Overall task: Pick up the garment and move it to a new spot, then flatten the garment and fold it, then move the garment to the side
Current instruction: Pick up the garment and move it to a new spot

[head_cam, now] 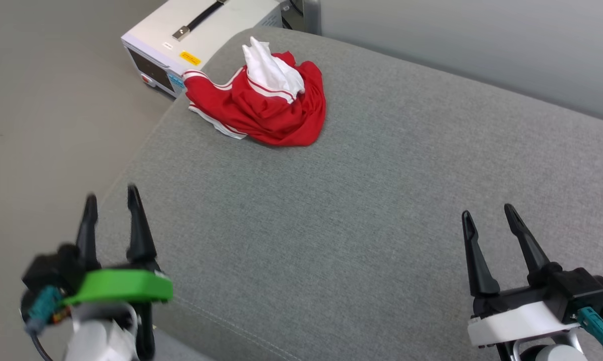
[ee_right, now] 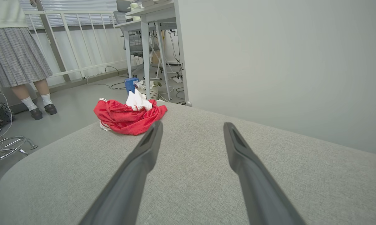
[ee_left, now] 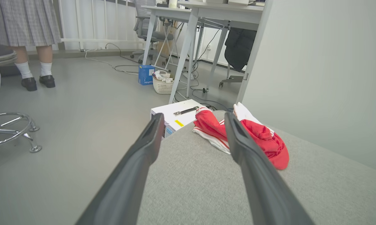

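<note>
The garment [head_cam: 271, 103] is a red T-shirt with white sleeves, crumpled in a heap at the far left corner of the grey cushioned surface [head_cam: 361, 210]. It also appears ahead in the left wrist view as the garment [ee_left: 263, 137] and in the right wrist view as the garment [ee_right: 128, 115]. My left gripper [head_cam: 112, 199] stands open at the surface's near left edge, far short of the heap. My right gripper [head_cam: 487, 210] is open at the lower right, empty, over bare cushion.
A white box-shaped device [head_cam: 196, 37] with a black handle stands on the floor just beyond the garment's corner. A person [ee_left: 28, 37] in a plaid skirt stands on the floor to the left, near a chrome stool base [ee_left: 12, 131]. A pale wall [ee_right: 284, 62] backs the cushion.
</note>
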{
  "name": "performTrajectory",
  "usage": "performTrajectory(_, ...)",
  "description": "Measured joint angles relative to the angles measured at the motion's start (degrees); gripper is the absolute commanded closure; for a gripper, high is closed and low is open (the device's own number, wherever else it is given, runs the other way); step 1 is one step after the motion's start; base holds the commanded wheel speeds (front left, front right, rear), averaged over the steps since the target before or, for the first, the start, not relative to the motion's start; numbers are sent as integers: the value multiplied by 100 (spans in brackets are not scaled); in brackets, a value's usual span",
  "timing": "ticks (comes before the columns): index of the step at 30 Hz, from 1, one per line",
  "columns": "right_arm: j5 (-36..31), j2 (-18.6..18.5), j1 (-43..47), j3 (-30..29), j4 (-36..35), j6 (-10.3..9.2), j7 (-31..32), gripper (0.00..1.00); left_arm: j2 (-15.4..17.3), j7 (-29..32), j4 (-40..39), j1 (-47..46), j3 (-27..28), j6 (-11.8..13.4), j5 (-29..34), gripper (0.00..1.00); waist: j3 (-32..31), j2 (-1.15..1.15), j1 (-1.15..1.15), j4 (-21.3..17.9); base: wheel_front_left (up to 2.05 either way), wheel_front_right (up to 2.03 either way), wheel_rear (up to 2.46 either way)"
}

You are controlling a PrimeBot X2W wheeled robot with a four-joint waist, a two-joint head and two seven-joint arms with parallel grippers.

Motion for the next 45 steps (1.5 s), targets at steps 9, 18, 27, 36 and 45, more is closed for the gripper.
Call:
performTrajectory(9,-97,-334,-559,30,-360,0,-1,0,795,-2,947,-2317,242,-515,-155,0,594,0,0,-241,0,0,0)
performTrajectory(18,-188,-611,-1056,48,-753,0,-1,0,1989,703,2209,-4472,-1155,-537,-1265,0,1344,0,1,-588,0,0,0)
performTrajectory(27,-238,-731,-1223,55,-977,0,-1,0,2576,3557,3159,-5778,-2702,-537,-2647,0,1904,0,1,-1026,0,0,0)
performTrajectory(36,-243,-855,-1321,-27,-1078,0,-1,0,3053,5626,3776,-6052,-3920,-538,-3289,0,2402,0,1,-1415,0,0,0)
performTrajectory(45,-240,-869,-1394,-51,-1091,0,-1,0,3095,5706,4307,-6063,-4203,-537,-3513,0,2715,1,0,-1702,0,0,0)
